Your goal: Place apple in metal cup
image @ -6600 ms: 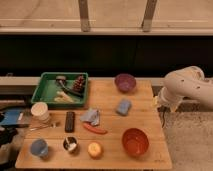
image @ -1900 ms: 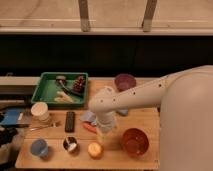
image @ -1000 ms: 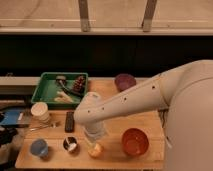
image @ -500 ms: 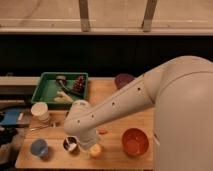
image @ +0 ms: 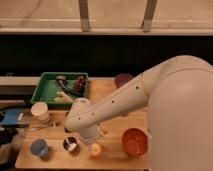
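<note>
The apple [image: 96,149], small, round and yellow-orange, sits near the table's front edge. The metal cup [image: 70,144], short and dark with a pale inside, stands just left of it. My white arm reaches from the right across the table. Its end, with the gripper [image: 89,138], hangs low over the gap between apple and cup, right above the apple's upper left side. The arm's bulk hides most of the gripper and the table behind it.
A light blue cup [image: 39,148] stands left of the metal cup. A cream-white cup [image: 40,111] is further back. A green tray [image: 51,81] with items is at back left. An orange-red bowl [image: 134,142] is at front right, a purple bowl [image: 122,80] at the back.
My arm has swung in from the right and moved left and down, so its end is now low over the apple and metal cup. The apple and cup have not moved.
</note>
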You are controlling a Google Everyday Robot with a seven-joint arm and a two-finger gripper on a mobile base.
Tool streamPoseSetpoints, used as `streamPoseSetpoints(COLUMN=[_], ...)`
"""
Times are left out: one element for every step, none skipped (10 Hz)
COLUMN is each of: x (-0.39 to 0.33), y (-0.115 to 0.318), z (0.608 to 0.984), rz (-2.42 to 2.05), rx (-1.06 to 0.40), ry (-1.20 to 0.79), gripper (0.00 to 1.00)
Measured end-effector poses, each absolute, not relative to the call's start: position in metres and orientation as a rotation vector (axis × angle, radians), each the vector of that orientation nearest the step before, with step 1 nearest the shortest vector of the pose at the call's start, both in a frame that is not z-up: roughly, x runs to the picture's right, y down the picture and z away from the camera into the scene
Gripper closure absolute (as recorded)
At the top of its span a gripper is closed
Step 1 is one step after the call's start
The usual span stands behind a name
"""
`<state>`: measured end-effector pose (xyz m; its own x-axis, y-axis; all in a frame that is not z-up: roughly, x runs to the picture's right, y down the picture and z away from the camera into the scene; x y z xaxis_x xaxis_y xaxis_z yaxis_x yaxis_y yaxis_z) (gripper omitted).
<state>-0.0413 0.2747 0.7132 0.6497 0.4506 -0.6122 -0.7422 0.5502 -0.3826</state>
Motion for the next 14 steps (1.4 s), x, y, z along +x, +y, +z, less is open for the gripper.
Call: streamPoseSetpoints(x=[-0.041, -0.042, -0.043, -0.043, -0.044, -0.045, -0.046, -0.046, -0.045, -0.044, -0.043, -0.041, -0.039, -0.037], y=[0.279, 0.284, 0.288, 0.29, 0.296, 0.299, 0.301, 0.301, 0.301, 0.301, 0.3, 0.298, 0.292, 0.286], z=[0.721, 0.729, 0.735, 0.737, 0.743, 0.743, 0.743, 0.742, 0.741, 0.74, 0.739, 0.738, 0.736, 0.734], rz=[0.739, 0.737, 0.735, 0.734, 0.731, 0.723, 0.719, 0.722, 0.726, 0.731, 0.738, 0.746, 0.755, 0.765], rx=[-0.683, -0.696, -0.711, -0.719, -0.739, -0.744, -0.744, -0.741, -0.74, -0.74, -0.738, -0.734, -0.724, -0.711], ry=[0.491, 0.499, 0.505, 0.507, 0.512, 0.513, 0.511, 0.509, 0.508, 0.508, 0.508, 0.506, 0.504, 0.5], gripper=[0.34, 0.34, 0.34, 0.34, 0.34, 0.38, 0.47, 0.55, 0.67, 0.77, 0.86, 0.95, 1.0, 1.0])
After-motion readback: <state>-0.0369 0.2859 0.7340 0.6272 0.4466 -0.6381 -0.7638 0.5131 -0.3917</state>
